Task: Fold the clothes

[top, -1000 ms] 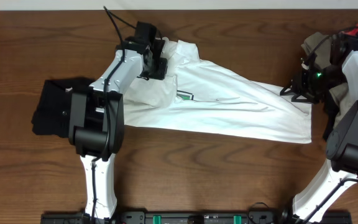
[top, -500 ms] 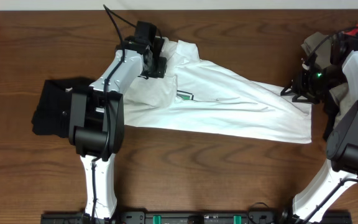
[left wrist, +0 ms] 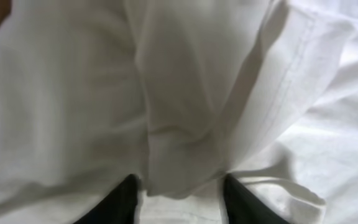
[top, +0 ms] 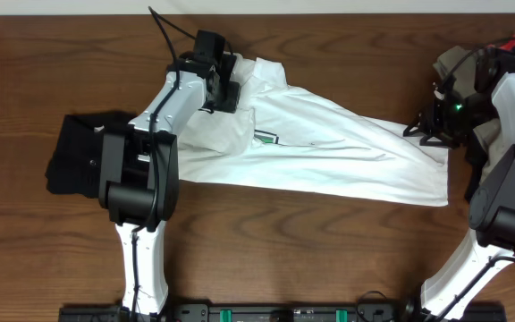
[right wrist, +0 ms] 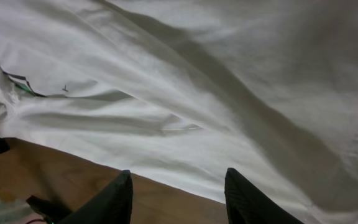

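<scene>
One wooden tabletop (top: pixel 284 250) carries a big white T-shirt (top: pixel 329 156) across its middle and a black garment (top: pixel 77 152) near its left edge; the left gripper (left wrist: pixel 180 190) straddles a shirt fold, grip unclear, and the right gripper (right wrist: pixel 179 186) hangs open and empty over the shirt's edge.

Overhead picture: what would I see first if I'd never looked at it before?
A big white T-shirt lies crumpled across the middle of the dark wooden table. The left fingers sit at its top left corner, with a fold of white cloth between them. A black garment lies at the left, and a heap of other clothes sits at the far right.
</scene>
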Robot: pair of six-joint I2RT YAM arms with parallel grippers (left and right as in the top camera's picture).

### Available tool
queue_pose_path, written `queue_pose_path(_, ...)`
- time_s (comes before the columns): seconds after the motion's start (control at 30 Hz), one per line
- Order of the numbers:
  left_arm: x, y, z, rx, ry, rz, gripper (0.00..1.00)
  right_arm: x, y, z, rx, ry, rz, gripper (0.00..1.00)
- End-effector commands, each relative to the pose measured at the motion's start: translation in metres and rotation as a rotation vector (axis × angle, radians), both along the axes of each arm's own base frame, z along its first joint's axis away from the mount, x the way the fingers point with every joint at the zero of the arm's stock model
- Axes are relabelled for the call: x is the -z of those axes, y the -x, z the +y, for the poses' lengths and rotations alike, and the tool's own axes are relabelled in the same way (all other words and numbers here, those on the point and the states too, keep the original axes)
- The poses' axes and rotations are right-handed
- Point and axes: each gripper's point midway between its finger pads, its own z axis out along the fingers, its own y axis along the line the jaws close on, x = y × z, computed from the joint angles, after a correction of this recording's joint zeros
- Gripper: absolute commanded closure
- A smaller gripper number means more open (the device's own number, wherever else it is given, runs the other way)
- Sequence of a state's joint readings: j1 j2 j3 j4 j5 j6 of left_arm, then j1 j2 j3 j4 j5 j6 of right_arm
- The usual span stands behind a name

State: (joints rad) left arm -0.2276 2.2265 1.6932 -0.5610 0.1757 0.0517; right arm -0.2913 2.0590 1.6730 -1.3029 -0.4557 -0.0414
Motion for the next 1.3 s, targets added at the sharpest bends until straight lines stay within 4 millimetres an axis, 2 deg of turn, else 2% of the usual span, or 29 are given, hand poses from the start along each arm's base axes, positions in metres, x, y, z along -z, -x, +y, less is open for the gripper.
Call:
queue_pose_path(0.0,0.005,-0.005,-0.001,0.006,-0.011,-0.015,0.7,-0.004,-0.003,0.003,-0.023,0.001,-0.023,0.54)
queue_pose_path(0.1,0.005,-0.006,-0.001,0.006,-0.01,-0.018,0.76,-0.004,-0.003,0.003,-0.022,0.001,-0.023,0.53)
queue_pose_path(0.4,0.007,0.001,-0.001,0.009,-0.009,0.009,0.76,-0.004,-0.003,0.003,-0.023,0.002,-0.026,0.54)
queue_pose_path(0.47,0.008,0.003,-0.001,0.011,-0.011,0.018,0.61,-0.004,-0.003,0.003,-0.023,0.002,-0.026,0.54)
queue_pose_path(0.5,0.009,0.003,-0.001,0.011,-0.012,0.019,0.57,-0.004,-0.003,0.003,-0.023,0.002,-0.026,0.54)
queue_pose_path(0.6,0.011,0.005,-0.001,0.011,-0.013,0.025,0.55,-0.004,-0.003,0.003,-0.023,0.002,-0.026,0.54)
queue_pose_path(0.67,0.012,0.006,0.0,0.011,-0.014,0.029,0.59,-0.004,-0.003,0.003,-0.023,0.002,-0.025,0.54)
queue_pose_path(0.93,0.013,0.007,-0.002,0.014,-0.007,0.034,0.93,-0.004,-0.003,0.003,-0.022,0.001,-0.025,0.55)
queue_pose_path(1.03,0.012,0.009,-0.004,0.019,0.005,0.039,0.94,-0.004,-0.003,0.003,-0.023,0.002,-0.024,0.55)
queue_pose_path(1.13,0.003,0.008,-0.004,0.019,0.007,0.031,0.94,-0.004,-0.003,0.003,-0.022,0.002,-0.023,0.55)
queue_pose_path(1.2,-0.013,0.007,-0.004,0.019,0.011,0.014,0.94,-0.004,-0.003,0.003,-0.022,0.002,-0.024,0.55)
queue_pose_path(1.27,-0.039,0.006,-0.005,0.016,0.019,-0.016,0.94,-0.004,-0.003,0.003,-0.022,0.002,-0.027,0.55)
